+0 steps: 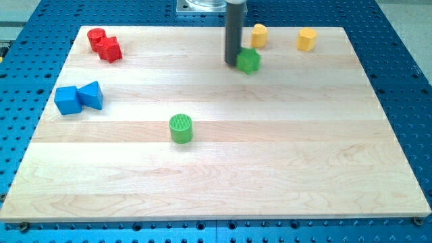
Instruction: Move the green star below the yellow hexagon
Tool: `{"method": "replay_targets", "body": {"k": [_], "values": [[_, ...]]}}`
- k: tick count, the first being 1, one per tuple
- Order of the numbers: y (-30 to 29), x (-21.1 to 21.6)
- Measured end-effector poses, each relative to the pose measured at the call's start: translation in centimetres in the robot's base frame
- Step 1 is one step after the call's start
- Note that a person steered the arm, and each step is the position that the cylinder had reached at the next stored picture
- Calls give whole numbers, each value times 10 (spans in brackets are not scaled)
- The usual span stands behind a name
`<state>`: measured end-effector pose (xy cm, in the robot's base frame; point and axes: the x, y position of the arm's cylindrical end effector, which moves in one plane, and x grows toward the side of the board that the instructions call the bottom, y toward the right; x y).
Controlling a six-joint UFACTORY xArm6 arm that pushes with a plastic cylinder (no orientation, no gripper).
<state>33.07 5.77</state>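
Contact looks made, or nearly so, at the top centre of the frame: the rod's tip [233, 63] sits against the left flank of the green star [248, 61], which lies on the wooden table [270, 155] close to its far edge. The tool is a plain dark rod with nothing that opens or closes, so it grips nothing and can only push.

Two yellow blocks stand along the top edge. The nearer one [259, 34] is just above and slightly right of the green star; its shape is hard to read, perhaps rounded. The one further right [307, 39] shows flat facets and is taken to be the yellow hexagon, well apart from the star towards the upper right.

Judging from this, the step in hand is the push itself, with the tip placed on the star's left side to drive it rightward. The next move seems to call for a steady slide towards the right, keeping the star from drifting up into the nearer yellow block, and stopping once it lies directly beneath the hexagon.

Elsewhere, a green cylinder [181, 128] rests at the middle, a blue cube [67, 100] and blue wedge-like block [91, 95] touch at the left, and two red blocks [104, 44] huddle at the upper left.
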Motion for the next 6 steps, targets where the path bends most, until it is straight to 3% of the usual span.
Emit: {"method": "replay_targets", "body": {"k": [1, 2, 3, 4, 6], "values": [[53, 70], [33, 50], [-7, 1], [41, 3], [124, 71]]}}
